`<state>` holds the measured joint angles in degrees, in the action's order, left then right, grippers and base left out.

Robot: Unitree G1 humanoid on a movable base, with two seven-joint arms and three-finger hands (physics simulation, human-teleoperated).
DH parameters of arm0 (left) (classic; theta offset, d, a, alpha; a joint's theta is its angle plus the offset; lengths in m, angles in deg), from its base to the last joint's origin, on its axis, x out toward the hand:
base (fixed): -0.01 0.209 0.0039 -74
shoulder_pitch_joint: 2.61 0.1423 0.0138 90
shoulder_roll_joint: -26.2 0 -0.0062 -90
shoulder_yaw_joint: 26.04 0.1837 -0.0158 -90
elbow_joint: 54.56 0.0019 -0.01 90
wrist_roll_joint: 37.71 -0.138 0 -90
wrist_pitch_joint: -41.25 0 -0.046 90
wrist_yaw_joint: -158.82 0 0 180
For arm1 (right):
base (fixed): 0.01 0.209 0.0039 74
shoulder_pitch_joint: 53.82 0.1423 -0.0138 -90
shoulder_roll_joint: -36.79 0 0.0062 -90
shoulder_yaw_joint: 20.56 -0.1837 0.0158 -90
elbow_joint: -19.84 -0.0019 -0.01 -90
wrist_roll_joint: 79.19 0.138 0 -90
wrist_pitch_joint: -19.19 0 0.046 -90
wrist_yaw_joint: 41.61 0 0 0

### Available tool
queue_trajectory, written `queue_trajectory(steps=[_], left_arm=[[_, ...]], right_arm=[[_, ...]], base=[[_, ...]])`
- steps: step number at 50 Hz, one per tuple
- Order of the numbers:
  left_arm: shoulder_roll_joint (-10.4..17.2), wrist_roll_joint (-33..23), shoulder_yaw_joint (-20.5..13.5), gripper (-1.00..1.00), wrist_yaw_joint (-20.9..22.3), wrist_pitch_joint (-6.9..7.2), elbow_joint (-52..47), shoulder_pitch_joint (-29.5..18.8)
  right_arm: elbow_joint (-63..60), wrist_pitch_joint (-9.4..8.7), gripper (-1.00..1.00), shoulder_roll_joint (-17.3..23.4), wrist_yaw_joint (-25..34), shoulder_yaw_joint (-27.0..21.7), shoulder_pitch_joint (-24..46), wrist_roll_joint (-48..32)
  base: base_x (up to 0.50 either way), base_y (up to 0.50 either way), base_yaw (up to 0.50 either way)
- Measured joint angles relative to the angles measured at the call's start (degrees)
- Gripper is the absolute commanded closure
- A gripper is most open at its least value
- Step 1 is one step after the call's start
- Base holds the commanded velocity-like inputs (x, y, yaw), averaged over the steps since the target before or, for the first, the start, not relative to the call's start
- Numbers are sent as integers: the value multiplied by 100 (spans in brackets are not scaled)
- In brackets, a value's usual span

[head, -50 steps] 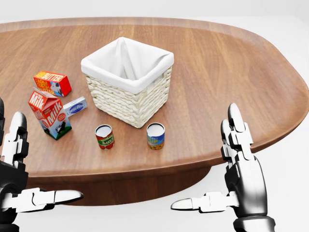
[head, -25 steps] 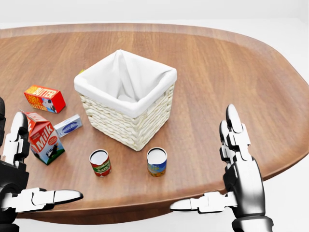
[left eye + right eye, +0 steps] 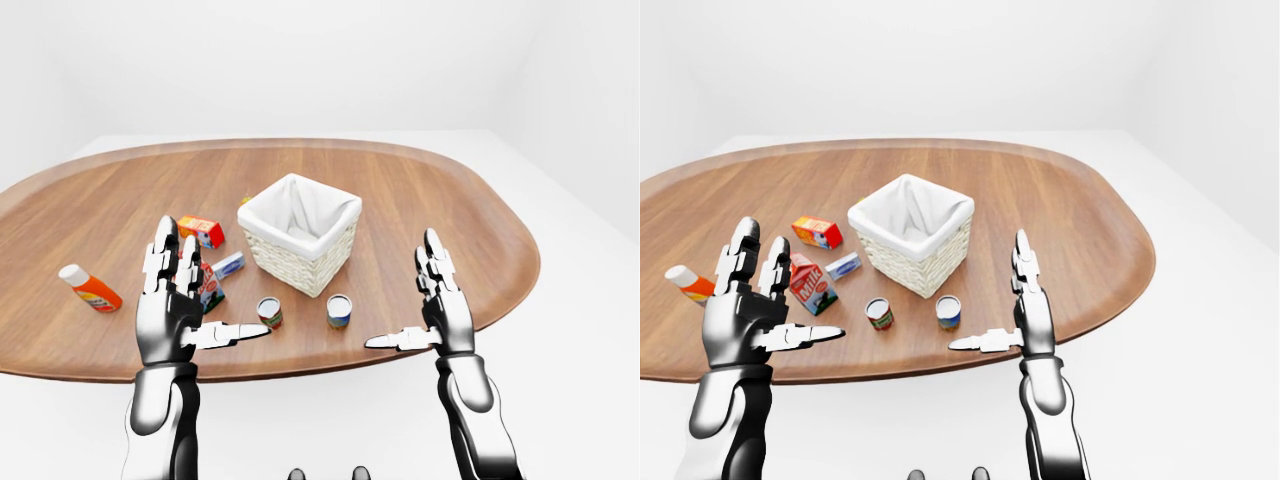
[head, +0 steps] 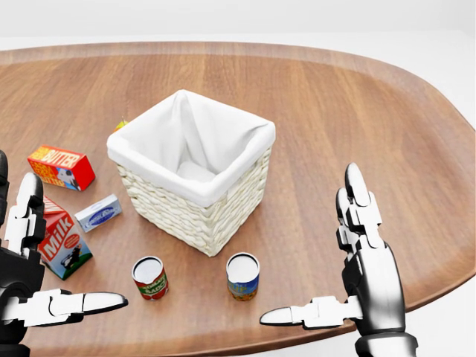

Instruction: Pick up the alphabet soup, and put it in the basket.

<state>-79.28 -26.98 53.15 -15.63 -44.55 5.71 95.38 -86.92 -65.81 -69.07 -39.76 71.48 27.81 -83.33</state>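
Both hands are hovering spread wide and empty over the table's (image 4: 349, 111) near edge, the left hand (image 4: 30, 282) by the milk carton (image 4: 65, 239), the right hand (image 4: 357, 275) beside the two cans. The soup (image 4: 242, 276), likely the blue-and-yellow can, is standing upright just below the basket (image 4: 195, 169). Judging from this, the right hand should reach leftward and close around the can's sides, avoiding the red can (image 4: 149, 277).

Simulated test scene, not a furnished room: a rounded wooden desk (image 3: 420, 200) stands alone amid blank white floor and walls. Grocery props, namely a milk carton (image 3: 807, 284), a butter box (image 3: 816, 232) and a lined wicker basket (image 3: 910, 235), suggest a staged household setting.
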Motion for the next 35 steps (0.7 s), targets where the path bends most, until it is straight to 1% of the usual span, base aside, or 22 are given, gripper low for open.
queue_trajectory(steps=[17,35], left_arm=[[-1,4,-2,-100,-3,32,-42,5],[-3,2,-12,-100,1,31,-50,9]], right_arm=[[40,0,-100,-1,-12,19,10,-39],[111,0,-100,0,-39,35,21,-90]], base=[[8,0,0],[7,0,0]])
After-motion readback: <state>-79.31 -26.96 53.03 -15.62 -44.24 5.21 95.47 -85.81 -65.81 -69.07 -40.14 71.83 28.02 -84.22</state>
